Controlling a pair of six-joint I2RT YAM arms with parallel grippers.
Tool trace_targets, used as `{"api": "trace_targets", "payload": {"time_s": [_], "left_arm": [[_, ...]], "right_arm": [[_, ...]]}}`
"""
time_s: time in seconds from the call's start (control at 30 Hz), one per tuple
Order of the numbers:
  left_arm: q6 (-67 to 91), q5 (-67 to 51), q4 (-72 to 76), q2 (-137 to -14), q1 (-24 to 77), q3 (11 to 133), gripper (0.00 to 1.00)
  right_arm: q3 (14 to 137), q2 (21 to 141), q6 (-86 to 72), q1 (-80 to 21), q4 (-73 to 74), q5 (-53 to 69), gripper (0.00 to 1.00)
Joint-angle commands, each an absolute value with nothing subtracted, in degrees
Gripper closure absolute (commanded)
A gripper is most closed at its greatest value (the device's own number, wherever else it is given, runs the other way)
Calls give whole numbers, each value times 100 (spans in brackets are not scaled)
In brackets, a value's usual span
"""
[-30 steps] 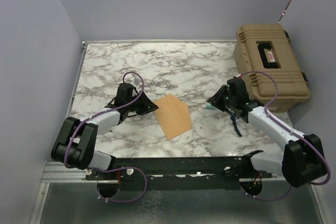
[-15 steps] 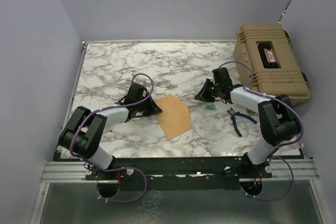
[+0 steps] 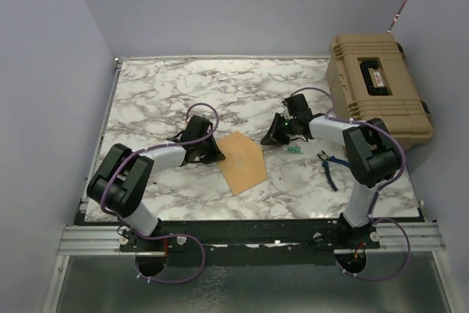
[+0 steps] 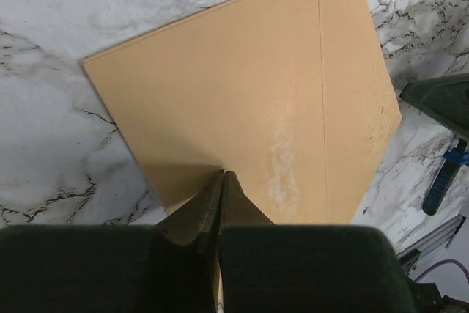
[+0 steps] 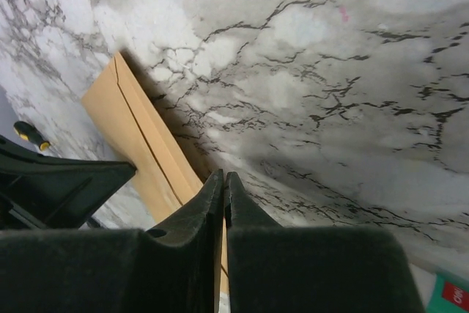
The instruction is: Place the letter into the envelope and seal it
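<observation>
Lying between left tool [image 4: 222, 175] and right tool [image 5: 223, 177], envelope [image 3: 243, 160]; both tools' jaws together at its edges.

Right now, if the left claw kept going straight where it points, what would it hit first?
The envelope. The left gripper, shut, points across it with its tips over the near edge; whether they touch the paper is unclear.

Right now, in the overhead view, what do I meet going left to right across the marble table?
Left gripper → flat orange-brown paper envelope → right gripper → small green item → blue-handled pliers → tan hard plastic case.
</observation>
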State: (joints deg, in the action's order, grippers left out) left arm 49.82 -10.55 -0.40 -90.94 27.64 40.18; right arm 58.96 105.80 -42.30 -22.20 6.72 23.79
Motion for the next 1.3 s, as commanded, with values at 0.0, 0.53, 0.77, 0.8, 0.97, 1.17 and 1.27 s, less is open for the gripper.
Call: {"api": "trace_targets", "payload": {"time_s": [0.0, 0.53, 0.77, 0.8, 0.97, 1.17, 1.27], "left_arm": [[4887, -430, -740, -9459, 2804, 3959, 100], [4917, -135, -1025, -9688, 2806, 4099, 100], [4954, -156, -974, -9672, 2804, 4031, 100], [4954, -168, -956, -9671, 2804, 4006, 100], [4976, -237, -894, -9652, 2799, 3933, 100], [4958, -389, -818, -9615, 2804, 3955, 100], [4873, -787, -576, -9505, 2795, 4001, 100]], "right_arm": [[6088, 10758, -4000, -2263, 1004, 2980, 94], [6225, 10997, -4075, -2565, 696, 4600, 92], [6424, 11440, -4193, -2918, 690, 4237, 91], [6418, 11470, -4217, -2950, 649, 4196, 91], [6334, 11563, -4247, -3027, 489, 4122, 91], [6313, 11669, -4191, -3089, 500, 4026, 91], [6311, 11732, -4059, -3139, 640, 3753, 92]]}}
